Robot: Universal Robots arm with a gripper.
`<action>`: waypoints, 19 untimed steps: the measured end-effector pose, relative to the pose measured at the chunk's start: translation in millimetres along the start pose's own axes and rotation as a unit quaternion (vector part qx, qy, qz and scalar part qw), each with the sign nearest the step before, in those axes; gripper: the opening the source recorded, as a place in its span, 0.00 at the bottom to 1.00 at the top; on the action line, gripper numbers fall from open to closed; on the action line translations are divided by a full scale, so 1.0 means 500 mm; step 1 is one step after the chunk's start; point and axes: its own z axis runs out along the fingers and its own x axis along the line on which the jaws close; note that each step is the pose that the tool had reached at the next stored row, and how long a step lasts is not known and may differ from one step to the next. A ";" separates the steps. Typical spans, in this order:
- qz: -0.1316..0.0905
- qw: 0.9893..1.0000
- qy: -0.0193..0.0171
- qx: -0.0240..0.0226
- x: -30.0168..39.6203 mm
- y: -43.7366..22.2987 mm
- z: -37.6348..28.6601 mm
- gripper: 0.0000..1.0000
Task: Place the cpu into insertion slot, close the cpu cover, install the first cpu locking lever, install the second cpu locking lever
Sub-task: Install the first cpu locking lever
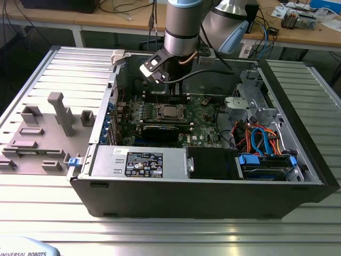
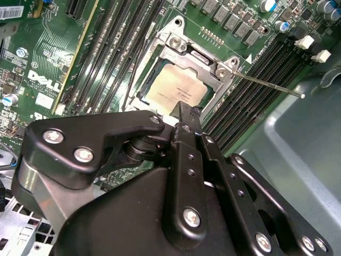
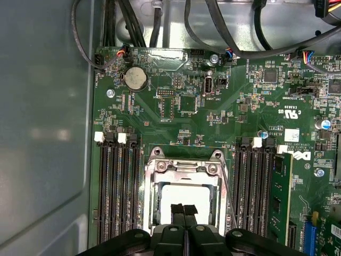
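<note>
Hovering pinched shut over the cpu (image 2: 178, 90), the gripper (image 3: 184, 208) could slip off the thin locking lever (image 2: 266, 85) and scratch the motherboard (image 3: 176, 106).

A labelled power supply (image 1: 139, 161) and coloured cables (image 1: 259, 140) lie inside the open computer case (image 1: 186, 201).

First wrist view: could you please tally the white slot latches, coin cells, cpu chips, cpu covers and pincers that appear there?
white slot latches: 4
coin cell: 1
cpu: 1
cpu cover: 1
pincer: 1
Total: 8
</note>
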 end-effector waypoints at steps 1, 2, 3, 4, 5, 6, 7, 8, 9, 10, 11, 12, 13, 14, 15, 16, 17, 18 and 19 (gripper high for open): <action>0.000 1.000 0.000 0.000 0.000 0.000 0.000 0.11; 0.000 1.000 0.000 0.000 0.000 0.000 0.000 0.11; 0.000 1.000 0.000 0.000 0.000 0.000 0.000 0.11; 0.000 1.000 0.000 0.000 0.000 0.000 0.000 0.11; 0.000 1.000 0.000 0.000 0.000 0.000 0.000 0.11; 0.000 1.000 0.000 0.000 0.000 0.000 0.000 0.11; 0.000 1.000 0.000 0.000 0.000 0.000 -0.001 0.11; 0.000 1.000 0.000 0.000 0.000 0.000 -0.002 0.11; 0.000 1.000 0.000 0.000 0.000 0.000 -0.005 0.11; 0.000 1.000 0.000 0.000 0.000 0.000 -0.006 0.11; 0.000 1.000 0.000 0.000 0.000 0.000 -0.007 0.11; 0.000 1.000 0.000 0.000 0.000 0.000 -0.008 0.11; 0.000 1.000 0.000 0.000 0.000 0.000 -0.008 0.11; 0.000 1.000 0.000 0.000 0.000 0.000 -0.009 0.11; 0.000 1.000 0.000 0.000 0.000 0.000 -0.010 0.11; 0.000 1.000 0.000 0.000 0.000 0.000 -0.011 0.11; 0.000 1.000 0.000 0.000 0.000 0.000 -0.011 0.11; 0.000 1.000 0.000 0.000 0.000 0.000 -0.012 0.11; 0.000 1.000 0.000 0.000 0.000 0.000 -0.013 0.11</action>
